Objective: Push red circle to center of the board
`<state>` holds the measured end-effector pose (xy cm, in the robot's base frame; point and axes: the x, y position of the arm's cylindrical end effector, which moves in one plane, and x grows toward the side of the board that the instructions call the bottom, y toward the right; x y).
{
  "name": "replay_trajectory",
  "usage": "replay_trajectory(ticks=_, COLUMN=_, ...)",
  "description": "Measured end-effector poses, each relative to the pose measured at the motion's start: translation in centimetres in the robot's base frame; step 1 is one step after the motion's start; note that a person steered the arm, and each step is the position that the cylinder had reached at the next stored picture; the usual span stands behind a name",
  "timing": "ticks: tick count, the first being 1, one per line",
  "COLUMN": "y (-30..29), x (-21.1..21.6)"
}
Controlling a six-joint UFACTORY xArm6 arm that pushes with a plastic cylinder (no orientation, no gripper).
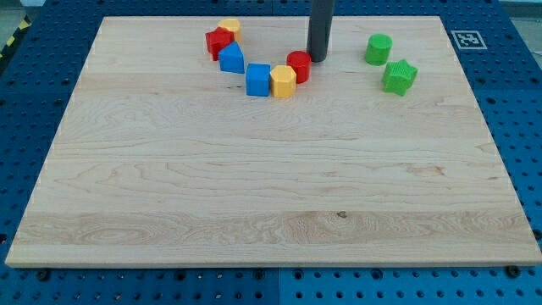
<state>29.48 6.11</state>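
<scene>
Red circle (298, 65) touching my tip (318, 58), yellow block (283, 82) beside

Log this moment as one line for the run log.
tip: my tip at right edge of red circle block | neighbour: yellow block touching it | wooden board: circle near top, not centred

The board (271, 186) is pale wood grain on a blue perforated table (51, 127). Blocks: red circle (298, 65), red block (218, 41), two blue (231, 58) (258, 80), two yellow (283, 82) (229, 27), two green (378, 49) (400, 76). My tip (318, 58) is dark grey.
</scene>
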Motion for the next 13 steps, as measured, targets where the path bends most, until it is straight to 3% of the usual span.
replay_trajectory(ticks=2, y=2.2, x=8.9)
replay_trajectory(ticks=3, y=3.2, x=10.0)
replay_trajectory(ticks=5, y=0.8, x=1.2)
replay_trajectory(ticks=6, y=-3.5, x=3.0)
replay_trajectory(ticks=8, y=2.2, x=15.4)
replay_trajectory(ticks=9, y=2.6, x=17.6)
replay_trajectory(ticks=10, y=6.7, x=15.8)
replay_trajectory(ticks=11, y=12.2, x=19.5)
replay_trajectory(ticks=12, y=11.1, x=23.3)
replay_trajectory(ticks=13, y=3.2, x=23.0)
